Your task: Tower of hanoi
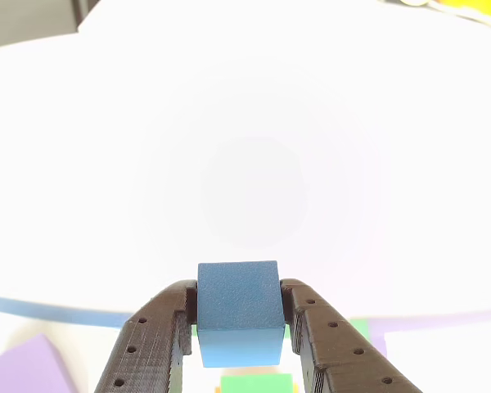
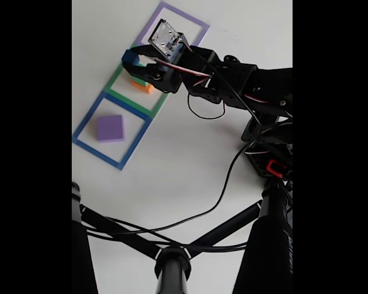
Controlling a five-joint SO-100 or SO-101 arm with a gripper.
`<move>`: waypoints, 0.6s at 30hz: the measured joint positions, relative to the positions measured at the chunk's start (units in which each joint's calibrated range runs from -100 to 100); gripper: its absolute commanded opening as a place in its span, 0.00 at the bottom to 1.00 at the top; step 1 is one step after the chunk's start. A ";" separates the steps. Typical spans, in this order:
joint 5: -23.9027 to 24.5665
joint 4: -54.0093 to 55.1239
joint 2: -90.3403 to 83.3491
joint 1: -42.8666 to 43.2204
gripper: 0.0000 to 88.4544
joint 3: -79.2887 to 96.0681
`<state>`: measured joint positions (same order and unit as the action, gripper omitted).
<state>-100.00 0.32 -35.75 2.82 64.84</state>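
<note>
Other view is showing the gripper (image 1: 239, 323) clamping the small blue cube (image 1: 238, 307) between its fingers. Below them, a green block (image 1: 257, 382) is waiting; I judge lowering squarely matters.

This looks like a hobbyist or lab test setup rather than a lived-in room. A plain white bench (image 2: 190, 165) carries three flat square outlines taped or printed in a row: blue (image 2: 112, 130), green (image 2: 119, 82) and purple (image 2: 196, 24). A small dark arm (image 2: 233, 79) with exposed servo wiring and a loose black cable (image 2: 221, 196) stands on it, and the arm's gripper (image 1: 239, 315) looks 3D-printed, with layered ridges and screw holes. Black tripod or stand legs (image 2: 172, 257) cross the bottom of the fixed view, suggesting a camera rig. No furniture or walls show clearly.
</note>
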 measured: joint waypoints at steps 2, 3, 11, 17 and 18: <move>0.00 -10.83 -3.29 0.00 0.02 -5.66; 0.00 -16.21 -4.39 0.16 0.02 -8.88; 0.00 -56.18 -5.99 3.03 0.01 -38.90; 0.00 -77.13 -5.15 5.98 0.01 -59.79; 0.00 -79.86 -4.73 6.30 0.01 -62.75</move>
<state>-100.00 -79.53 -40.48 9.13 2.09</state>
